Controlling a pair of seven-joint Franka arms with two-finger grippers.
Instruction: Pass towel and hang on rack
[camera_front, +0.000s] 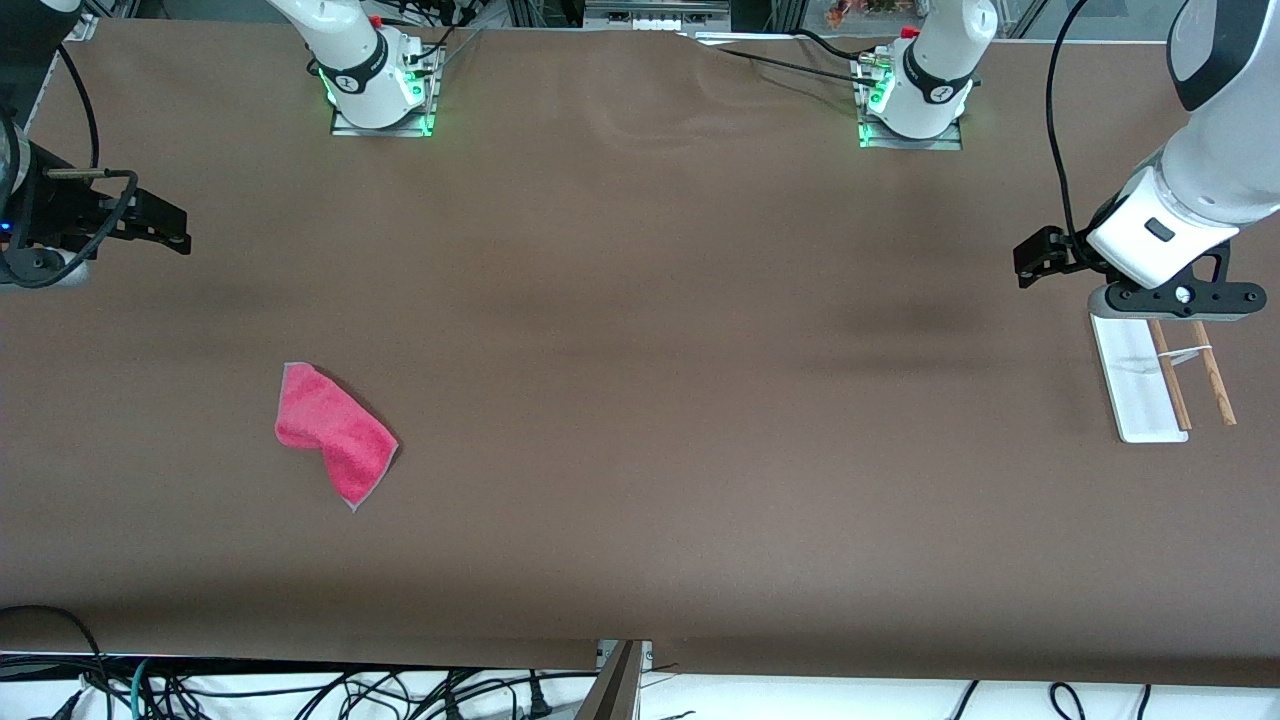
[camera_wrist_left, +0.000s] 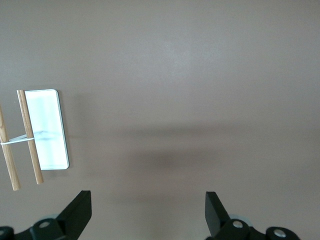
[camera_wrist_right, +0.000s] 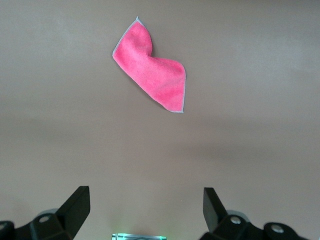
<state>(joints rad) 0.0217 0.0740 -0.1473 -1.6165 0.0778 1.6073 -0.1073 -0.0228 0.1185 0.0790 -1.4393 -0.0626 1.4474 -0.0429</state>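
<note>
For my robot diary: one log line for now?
towel: flat on table, untouched | rack: bare | left gripper: open, by rack | right gripper: open

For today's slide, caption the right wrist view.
Open right claw above the brown table, pink towel lying flat ahead.

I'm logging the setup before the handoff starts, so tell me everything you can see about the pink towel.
The towel is a small bright pink fuzzy cloth with thin grey edging. It lies loosely folded and bent on the brown table, toward the right arm's end, nearer the front camera than either base. Only the table touches it. The right gripper hangs open above the table, short of the towel. The towel is also in the right wrist view.
</note>
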